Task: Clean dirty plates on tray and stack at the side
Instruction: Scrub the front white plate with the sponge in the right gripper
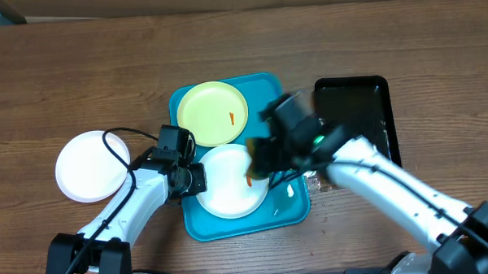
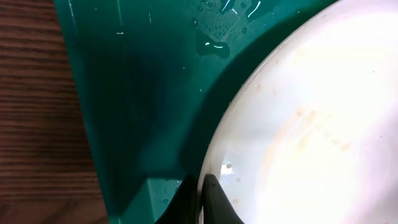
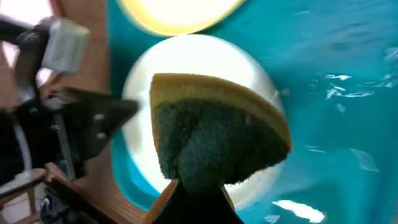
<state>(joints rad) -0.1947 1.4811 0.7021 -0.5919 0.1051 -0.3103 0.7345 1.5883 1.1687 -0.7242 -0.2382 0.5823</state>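
White plate (image 1: pixel 223 195) rim pinched in left claw (image 2: pixel 200 186), right claw (image 3: pixel 196 190) pinching sponge (image 3: pixel 211 134) above it

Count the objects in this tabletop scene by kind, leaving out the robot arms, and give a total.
Rectangular plastic trays: 2 - turquoise tray, black tray
Round shallow plates: 3 - white plate on the table, white plate in the turquoise tray, pale yellow plate
Yellow-and-green sponge: 1
Total: 6

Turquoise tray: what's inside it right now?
The turquoise tray holds a pale yellow plate at the back and a white plate in front, plus water droplets. The sponge in the right tool hangs over the white plate's right edge, hiding that part.
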